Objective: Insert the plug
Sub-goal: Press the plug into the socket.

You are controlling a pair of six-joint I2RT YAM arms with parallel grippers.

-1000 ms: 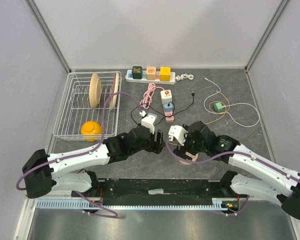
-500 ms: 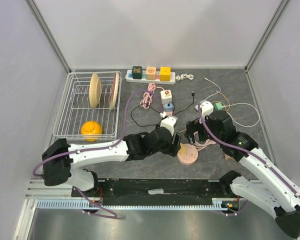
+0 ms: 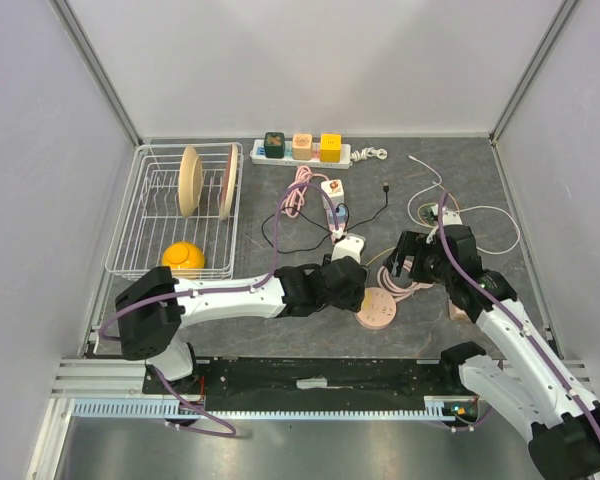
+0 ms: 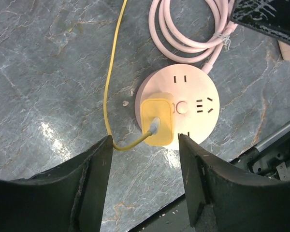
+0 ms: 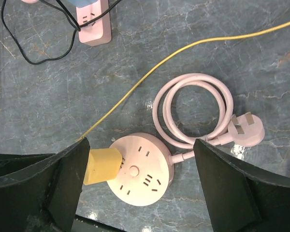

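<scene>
Since a second ago, when my two arms were bunched close together near the middle of the table, both have moved a little. My left arm has reached out over the round pink socket (image 4: pixel 203 125), and my right arm has pulled back to its own side. The socket lies flat on the grey table (image 4: pixel 48 72), right under my left gripper (image 4: pixel 144 139). It is off to one side of my right gripper (image 5: pixel 140 145), which looks down on it from farther off. The pink cord (image 5: pixel 193 78) lies curled in a loop just past the socket. My left gripper's jaws stand apart, one on each side, and nothing is pinched between them. My right gripper's jaws are spread wide too, and it is empty. The yellow plug (image 4: pixel 157 121) sits on the socket, below the gap between my left jaws, and neither jaw touches it. Its thin yellow wire (image 4: pixel 106 87) runs away past one jaw and across the table. I think my left gripper is coming down and closing to grip the plug. I cannot tell if the plug is pushed all the way down. From my right side it seems to sit close to the edge of the socket, so it may need one more push.
</scene>
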